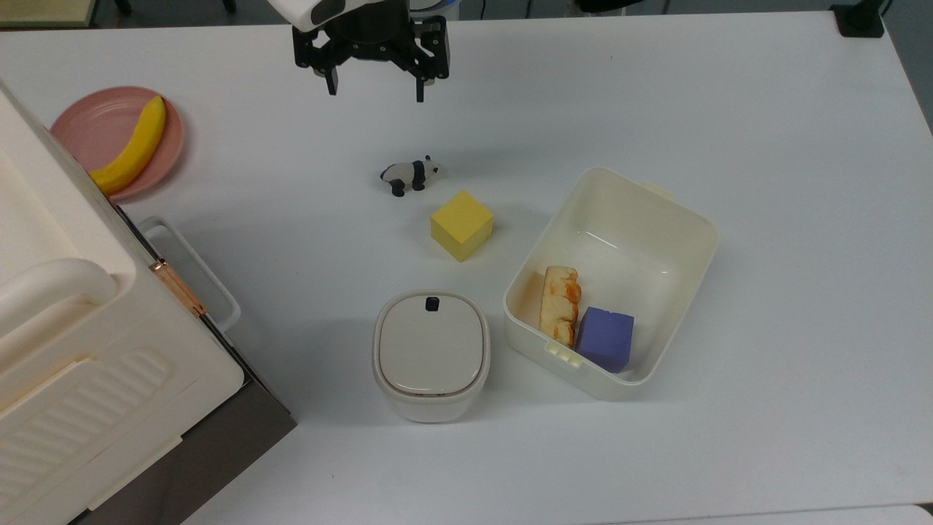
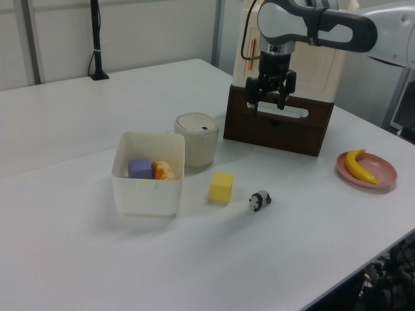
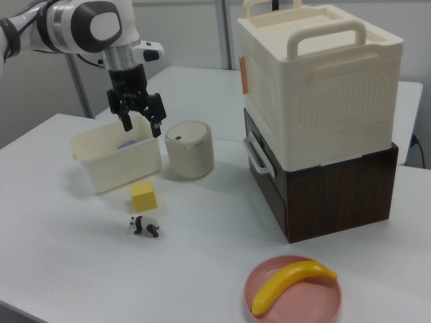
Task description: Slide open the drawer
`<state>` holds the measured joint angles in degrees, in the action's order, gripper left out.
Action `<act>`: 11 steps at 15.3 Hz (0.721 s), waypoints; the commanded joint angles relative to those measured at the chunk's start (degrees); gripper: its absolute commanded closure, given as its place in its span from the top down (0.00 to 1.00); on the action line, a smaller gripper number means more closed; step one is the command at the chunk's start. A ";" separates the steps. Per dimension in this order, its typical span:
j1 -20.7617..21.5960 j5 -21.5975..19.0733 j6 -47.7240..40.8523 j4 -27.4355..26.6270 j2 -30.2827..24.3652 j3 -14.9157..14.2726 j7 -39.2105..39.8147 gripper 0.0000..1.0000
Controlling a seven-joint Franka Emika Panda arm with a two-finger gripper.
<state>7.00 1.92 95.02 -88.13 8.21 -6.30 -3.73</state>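
Presently the gripper hangs above the table, fingers spread wide and empty, well apart from the shut drawer and its handle at the top view's left.

Drawer: dark brown wood-grain front with white loop handle, fully shut, flush with its cabinet. Unit stands upright on the bench, at 8 o'clock in the top view, beneath a cream lidded crate.
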 commanded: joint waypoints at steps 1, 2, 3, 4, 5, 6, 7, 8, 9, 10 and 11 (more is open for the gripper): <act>-0.06 -1.30 -0.19 -1.78 -1.97 -0.38 0.39 1.00; -0.06 -1.39 -0.19 -1.78 -1.97 -0.56 0.47 1.00; -0.06 -1.39 -0.19 -1.78 -1.97 -0.56 0.56 1.00; -0.06 -1.39 -0.19 -1.87 -1.97 -0.56 0.74 1.00; -0.06 -1.48 -0.19 -1.87 -1.97 -0.56 0.74 1.00; -0.06 -1.74 -0.19 -1.87 -1.97 -0.56 0.74 1.00; -0.06 -1.83 -0.19 -1.87 -1.97 -0.56 0.74 1.00; -0.06 -2.00 -0.19 -1.87 -1.97 -0.56 0.74 1.00; -0.06 -2.26 -0.19 -1.95 -1.97 -0.56 0.74 1.00; -0.06 -2.27 -0.19 -1.95 -1.97 -0.56 0.74 1.00; -0.06 -2.27 -0.19 -1.95 -1.97 -0.56 0.74 1.00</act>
<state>6.98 0.87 95.02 -88.13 8.21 -6.57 -3.73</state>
